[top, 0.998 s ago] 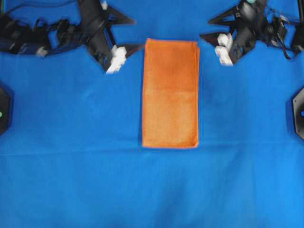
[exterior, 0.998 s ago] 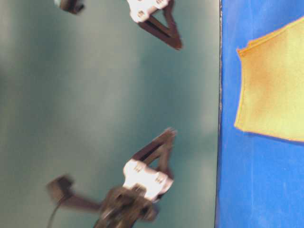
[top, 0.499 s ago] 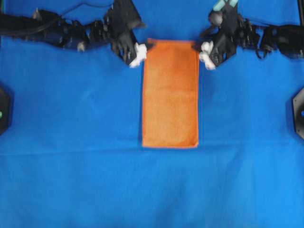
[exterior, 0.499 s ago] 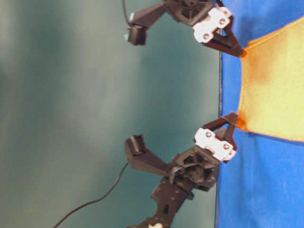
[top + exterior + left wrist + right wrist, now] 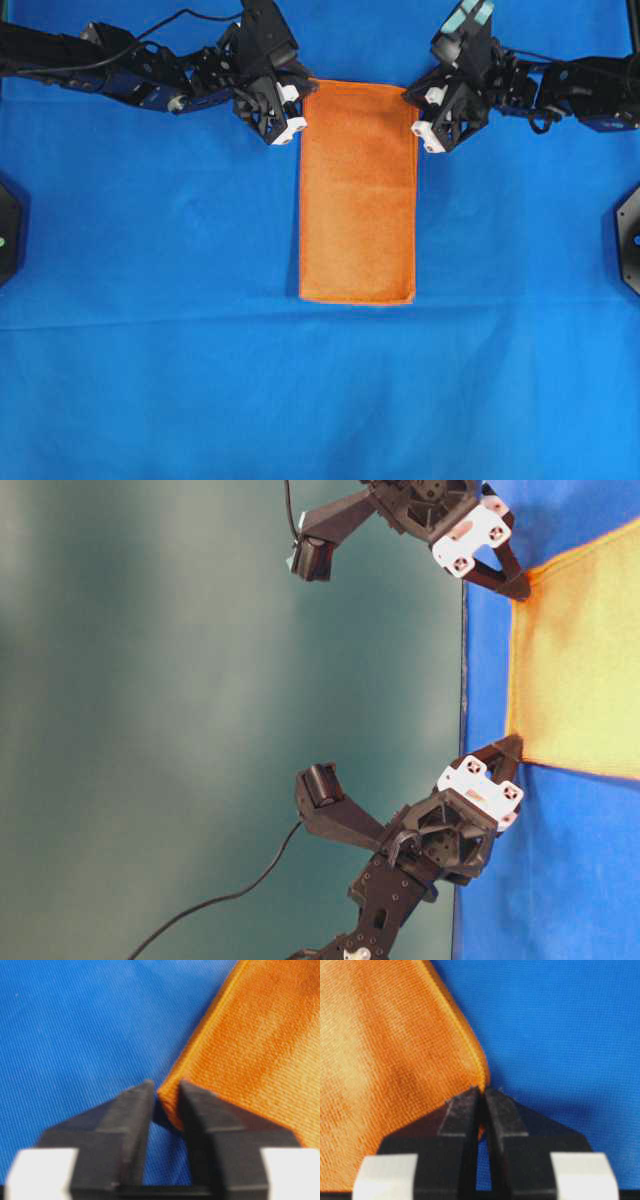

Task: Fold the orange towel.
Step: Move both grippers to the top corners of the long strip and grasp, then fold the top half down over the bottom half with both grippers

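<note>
Two grippers pinch the top corners of the orange towel (image 5: 357, 193).

The towel lies flat in the upper middle of the overhead view, a tall strip on the blue table cloth (image 5: 150, 380). The left gripper (image 5: 165, 1105) is almost closed, with the towel's corner squeezed between its black tips. The right gripper (image 5: 482, 1102) is squeezed tight on the other top corner. To fold well, I think both should lift together, stay level, carry the top edge down to the bottom edge, and line the corners up. A pull to one side could make the towel crooked.
</note>
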{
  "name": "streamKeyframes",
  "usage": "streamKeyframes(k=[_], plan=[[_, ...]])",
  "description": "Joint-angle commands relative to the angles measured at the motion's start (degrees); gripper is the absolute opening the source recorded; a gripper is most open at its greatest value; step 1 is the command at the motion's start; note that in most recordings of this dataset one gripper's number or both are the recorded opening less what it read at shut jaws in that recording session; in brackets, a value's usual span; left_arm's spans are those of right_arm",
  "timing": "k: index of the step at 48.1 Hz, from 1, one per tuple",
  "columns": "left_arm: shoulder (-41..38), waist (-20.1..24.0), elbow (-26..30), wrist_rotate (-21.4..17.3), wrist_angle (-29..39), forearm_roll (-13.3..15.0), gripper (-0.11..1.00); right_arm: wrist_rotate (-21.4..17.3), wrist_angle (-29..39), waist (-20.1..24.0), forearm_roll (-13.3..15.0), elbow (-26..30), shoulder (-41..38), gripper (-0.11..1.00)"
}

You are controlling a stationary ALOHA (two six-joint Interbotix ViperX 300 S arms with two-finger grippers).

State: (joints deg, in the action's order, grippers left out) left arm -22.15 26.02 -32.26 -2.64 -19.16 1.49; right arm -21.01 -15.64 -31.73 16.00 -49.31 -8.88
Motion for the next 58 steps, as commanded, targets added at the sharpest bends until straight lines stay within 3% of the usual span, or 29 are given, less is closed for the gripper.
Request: streamKeyframes(k=[1,5,58], plan=[[0.8,0.3,0.4,-0.3,-0.4,0.0,0.09,-0.8,-0.1,0.7,-0.2,0.4,0.6,0.03],[0.9,0.2,0.4,-0.4,-0.3,0.0,0.04,-0.9,0.0,0.7,-0.3,0.2,0.7,0.03],[5.1,1.1,1.8,-4.4,0.4,0.0,0.04,0.4,1.9,-3.3,0.6,1.5,6.3,0.03]])
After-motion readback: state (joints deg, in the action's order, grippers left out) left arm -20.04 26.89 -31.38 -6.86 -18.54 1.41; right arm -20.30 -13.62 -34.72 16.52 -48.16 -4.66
